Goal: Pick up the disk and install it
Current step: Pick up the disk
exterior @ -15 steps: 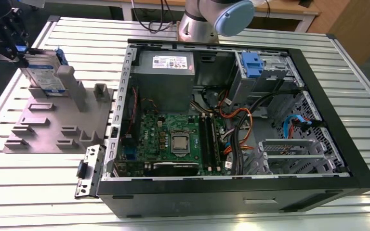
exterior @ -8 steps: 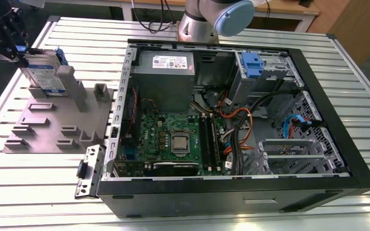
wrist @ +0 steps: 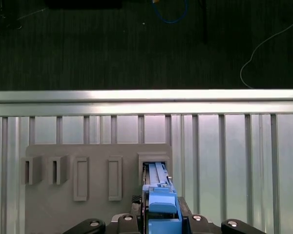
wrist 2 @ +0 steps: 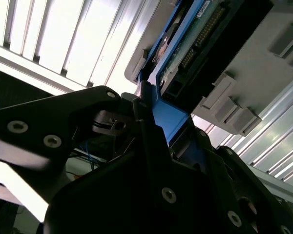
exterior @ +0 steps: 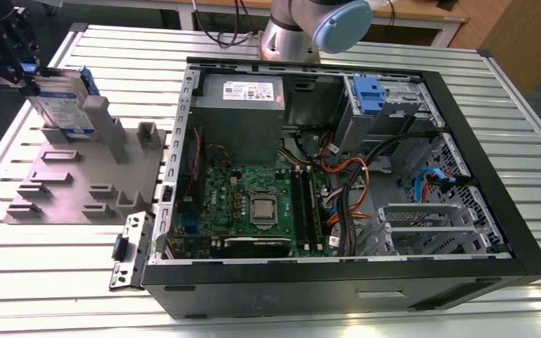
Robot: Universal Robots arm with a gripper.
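At the far left of the exterior view, the arm's black jaws pinch the blue bracket [exterior: 28,68] on the top edge of the disk [exterior: 62,105]. The disk stands on edge, slightly tilted, with its lower end in a slot at the far end of a grey holder plate [exterior: 73,176]. In the second wrist view the blue bracket [wrist 2: 168,119] sits pressed between the black fingers [wrist 2: 141,109], and the disk [wrist 2: 195,44] runs on from them into the holder plate [wrist 2: 254,63]. In the first wrist view the bracket [wrist: 162,207] lies between the jaws, with the disk [wrist: 155,175] in the end slot of the holder plate [wrist: 88,151]; the other slots are bare.

The plate lies on the slatted metal table [exterior: 26,282], just left of an open black computer case [exterior: 346,271]. Inside the case, a grey power supply [exterior: 242,98] with a white sticker sits at the far left, and a green motherboard [exterior: 251,201] lies nearer. Orange cables [exterior: 341,172] run right of the board. Farther right is a blue plastic tab [exterior: 369,95] on a metal drive bay [exterior: 383,120]. The arm's base [exterior: 299,32] rises behind the case.
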